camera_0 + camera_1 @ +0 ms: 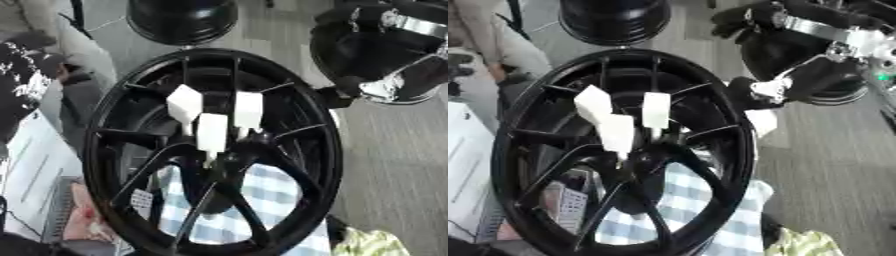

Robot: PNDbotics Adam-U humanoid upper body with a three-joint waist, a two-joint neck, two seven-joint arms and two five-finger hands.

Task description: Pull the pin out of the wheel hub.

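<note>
A big black wheel hub (pixel 325 150) fills the middle of both views, spokes meeting at its centre (pixel 229 162). Three pins with white rectangular tags stick up near the centre: one (pixel 185 103), one (pixel 212 132), one (pixel 248 110). My right hand (pixel 747 95) comes in from the upper right and sits just outside the rim's right edge. In the right eye view its dark fingers are curled over a fourth white-tagged pin (pixel 761 121), which hangs clear of the wheel. My left hand shows at the far left edge of the left eye view.
A blue-and-white chequered cloth (pixel 271 190) lies under the wheel. Black round parts stand at the top (pixel 182 20) and upper right (pixel 367 50). White papers (pixel 31 165) are at the lower left, and part of a person is at the upper left. A yellow-green cloth (pixel 372 245) lies at the lower right.
</note>
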